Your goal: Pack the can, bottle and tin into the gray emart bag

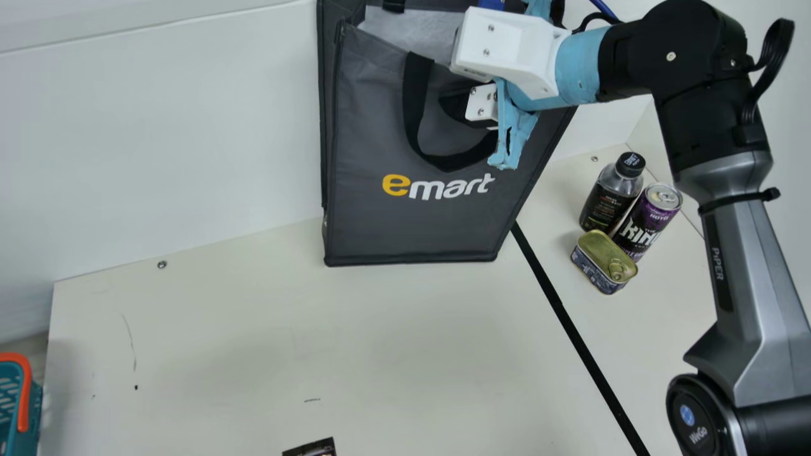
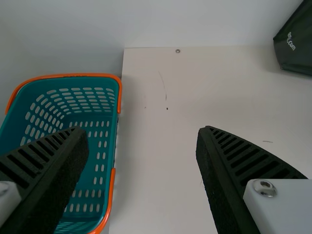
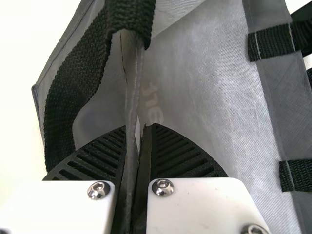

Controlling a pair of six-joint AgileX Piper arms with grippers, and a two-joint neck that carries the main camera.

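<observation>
The cream worktop (image 1: 253,354) lies before a white wall (image 1: 158,126), and a black line (image 1: 573,323) crosses it. Near this wall you have the gray emart bag (image 1: 405,228), its black handle (image 1: 415,95) hanging in front. Your right end effector (image 1: 457,105) is closed on the upper edge of the bag, with the cloth between its two fingers. To the right of the bag in the main view, you find the bottle (image 1: 605,199), the can (image 1: 646,221) and the tin (image 1: 602,263) close together on the worktop. Your left end effector (image 2: 144,132) is open, and its wrist view shows you a teal basket (image 2: 73,75) with orange rim.
</observation>
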